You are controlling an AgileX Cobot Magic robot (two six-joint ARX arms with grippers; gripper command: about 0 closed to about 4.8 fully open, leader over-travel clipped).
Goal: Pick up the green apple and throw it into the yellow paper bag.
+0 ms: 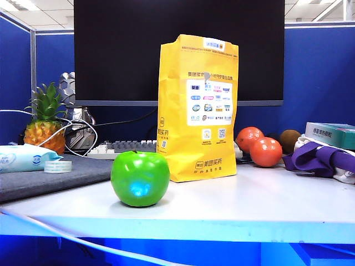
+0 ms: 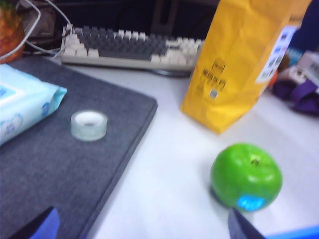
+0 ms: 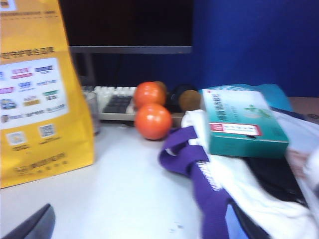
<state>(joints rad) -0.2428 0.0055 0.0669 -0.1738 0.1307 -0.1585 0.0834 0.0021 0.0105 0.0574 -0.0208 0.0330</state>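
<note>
The green apple (image 1: 140, 178) stands on the white table near its front edge, stem up. Just behind it and to its right the yellow paper bag (image 1: 198, 108) stands upright. Neither gripper shows in the exterior view. In the left wrist view my left gripper (image 2: 141, 229) is open, with bare table and mat edge between its fingertips (image 2: 37, 226). The apple (image 2: 245, 175) lies just beyond one tip and the bag (image 2: 234, 64) stands farther off. My right gripper (image 3: 137, 226) is open over bare table, between the bag (image 3: 40, 94) and a heap of cloth.
A grey mat (image 1: 33, 180) at the left holds a tape roll (image 1: 57, 166) and a wipes pack (image 1: 22, 158). Behind it are a pineapple (image 1: 44, 124) and a keyboard (image 1: 125, 148). Right of the bag lie red-orange fruits (image 1: 265, 152), a teal box (image 3: 241, 122) and purple-white cloth (image 3: 199, 174).
</note>
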